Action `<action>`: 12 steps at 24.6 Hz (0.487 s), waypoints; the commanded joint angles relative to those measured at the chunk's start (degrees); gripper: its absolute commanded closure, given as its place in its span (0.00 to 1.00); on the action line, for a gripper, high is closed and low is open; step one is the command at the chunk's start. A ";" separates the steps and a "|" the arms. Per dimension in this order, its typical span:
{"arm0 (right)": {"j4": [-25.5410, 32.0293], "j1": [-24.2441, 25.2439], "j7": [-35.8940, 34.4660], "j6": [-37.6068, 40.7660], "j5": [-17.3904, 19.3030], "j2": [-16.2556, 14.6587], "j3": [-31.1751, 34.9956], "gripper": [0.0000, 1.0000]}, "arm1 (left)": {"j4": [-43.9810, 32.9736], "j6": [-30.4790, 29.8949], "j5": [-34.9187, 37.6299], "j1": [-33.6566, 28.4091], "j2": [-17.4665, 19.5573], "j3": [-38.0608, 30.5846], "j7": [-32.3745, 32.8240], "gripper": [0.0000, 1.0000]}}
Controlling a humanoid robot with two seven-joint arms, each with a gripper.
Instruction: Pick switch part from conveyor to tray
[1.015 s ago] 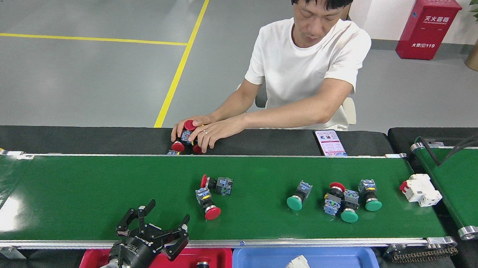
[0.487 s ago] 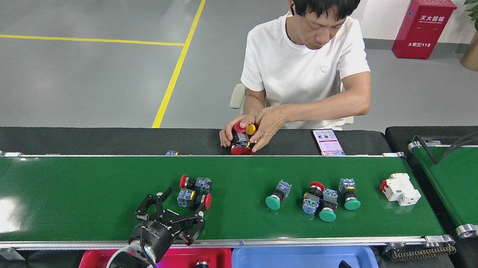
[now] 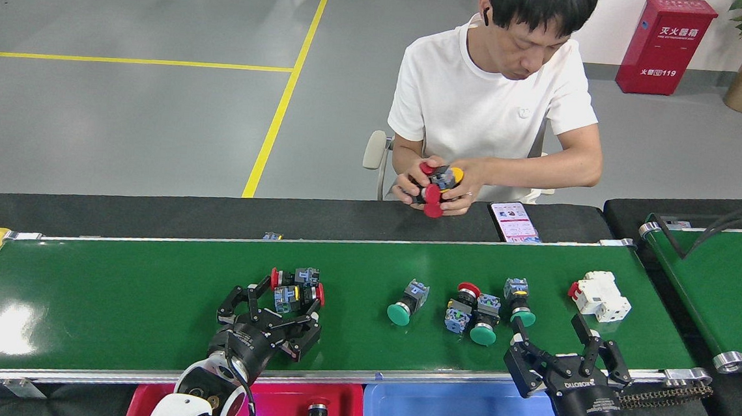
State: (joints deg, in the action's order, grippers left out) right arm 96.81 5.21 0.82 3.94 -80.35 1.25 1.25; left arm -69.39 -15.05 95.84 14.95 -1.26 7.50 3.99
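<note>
Switch part (image 3: pixel 295 289), red cabinet (image 3: pixel 666 45) reading "119"

Two black grippers on white-shelled arms

The left gripper (image 3: pixel 280 297) is showing matte black linkage fingers on a round black wrist collar carrying small white lettering, and a thin black cable is looping beside the glossy white arm shell below it. The right gripper (image 3: pixel 554 339) is wearing the same black fingers and white lettering on its body, with a ribbed black cylinder and a pale ring beneath.
</note>
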 commanded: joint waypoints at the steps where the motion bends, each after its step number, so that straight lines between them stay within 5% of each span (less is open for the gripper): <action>1: 1.10 1.65 -4.95 -3.06 -0.34 -0.37 -0.98 0.01 | -0.30 -0.59 -0.65 0.95 0.38 -0.29 -0.91 0.27; 5: 1.98 3.58 -5.13 -2.71 -0.34 -0.54 -1.16 0.01 | -0.30 -1.39 -1.80 0.95 0.55 -0.29 -1.97 0.60; 7: 1.80 3.14 -4.42 -2.80 -0.34 -0.37 -2.13 0.01 | -0.30 -1.74 -1.71 1.04 0.55 -0.29 -2.23 0.86; 12: 0.22 -0.64 2.78 -3.68 -0.60 0.60 -9.69 0.01 | -0.48 -1.74 -1.97 0.95 0.29 -0.38 -2.40 0.96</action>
State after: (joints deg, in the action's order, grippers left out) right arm 96.73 5.77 0.77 0.59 -80.87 1.32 -7.08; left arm -69.17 -16.68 94.20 14.99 -1.08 7.33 2.19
